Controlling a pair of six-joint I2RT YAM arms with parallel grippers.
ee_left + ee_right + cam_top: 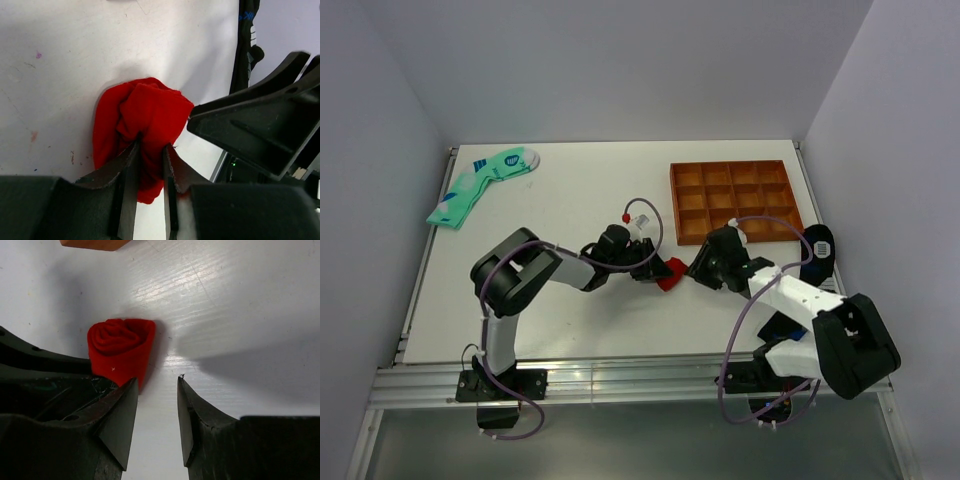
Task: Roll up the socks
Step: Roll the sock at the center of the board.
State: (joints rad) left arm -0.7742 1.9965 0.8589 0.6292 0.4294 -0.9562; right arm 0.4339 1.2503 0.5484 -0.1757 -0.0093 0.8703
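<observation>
On the bench [570, 200] lay one soft red roll of socks [120, 347], left end effector [151, 146] clamped on it, right end effector [157, 380] stood parted beside it

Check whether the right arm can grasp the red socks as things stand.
Probably yes, with a small sideways shift: the right gripper is open right beside the socks, nothing between, though the left gripper pinches them.

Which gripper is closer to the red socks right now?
Left. The left gripper is shut on the red socks, pinching the fabric; the right gripper sits open just beside the roll, not holding it.
</observation>
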